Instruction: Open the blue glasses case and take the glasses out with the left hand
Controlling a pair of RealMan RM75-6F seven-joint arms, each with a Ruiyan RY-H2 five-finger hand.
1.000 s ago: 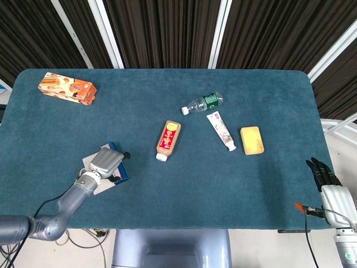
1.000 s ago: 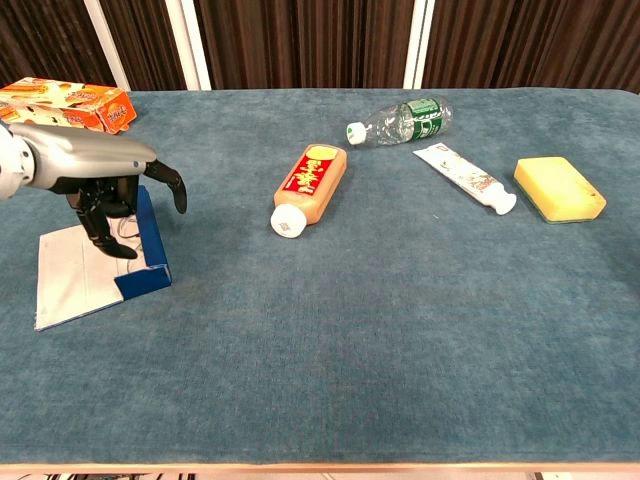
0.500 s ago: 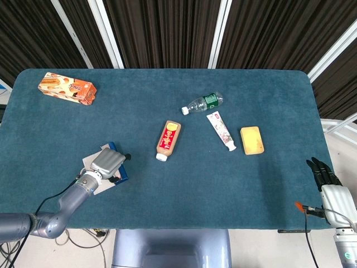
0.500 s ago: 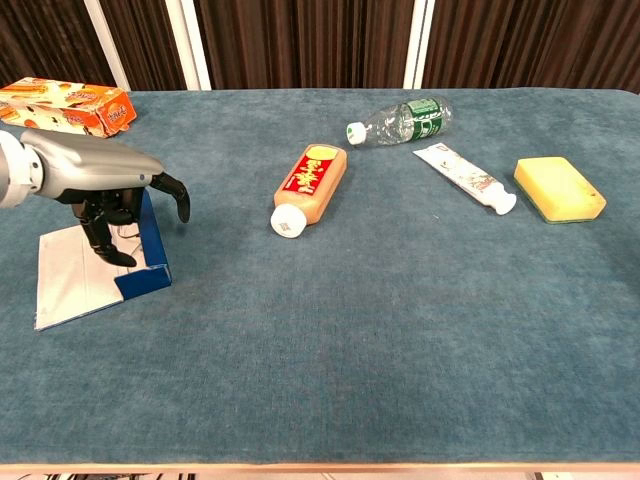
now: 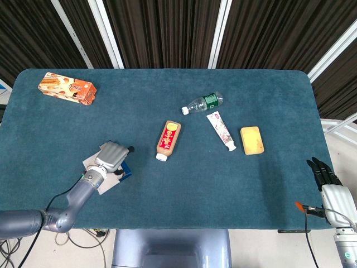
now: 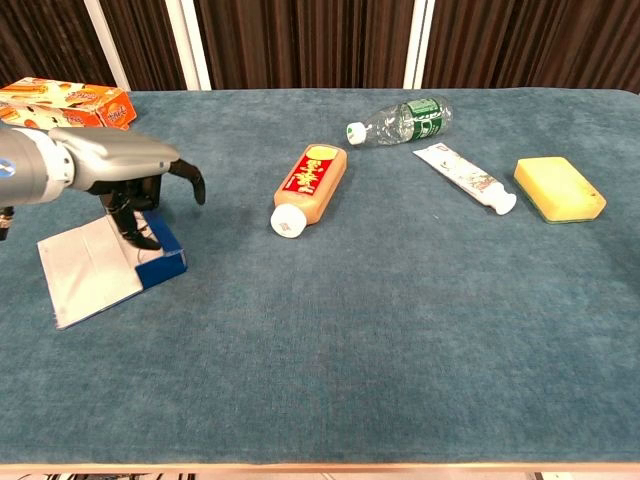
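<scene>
The blue glasses case (image 6: pixel 160 262) lies open at the table's front left, its white lid (image 6: pixel 88 268) folded flat toward the edge. My left hand (image 6: pixel 125 165) hovers right over the case, fingers curled down into it and thumb stuck out to the right. The glasses are hidden under the fingers, so whether they are gripped is unclear. From the head view the left hand (image 5: pixel 111 155) covers most of the case (image 5: pixel 126 171). My right hand (image 5: pixel 326 178) hangs off the table's front right corner, fingers straight and holding nothing.
An orange biscuit box (image 6: pixel 65 103) sits at the back left. A red sauce bottle (image 6: pixel 312 183) lies mid-table, with a water bottle (image 6: pixel 400 120), a tube (image 6: pixel 465 178) and a yellow sponge (image 6: pixel 560 188) to its right.
The left hand has shifted right and a little away from the edge. The case slid and turned with it. The right hand has not moved.
</scene>
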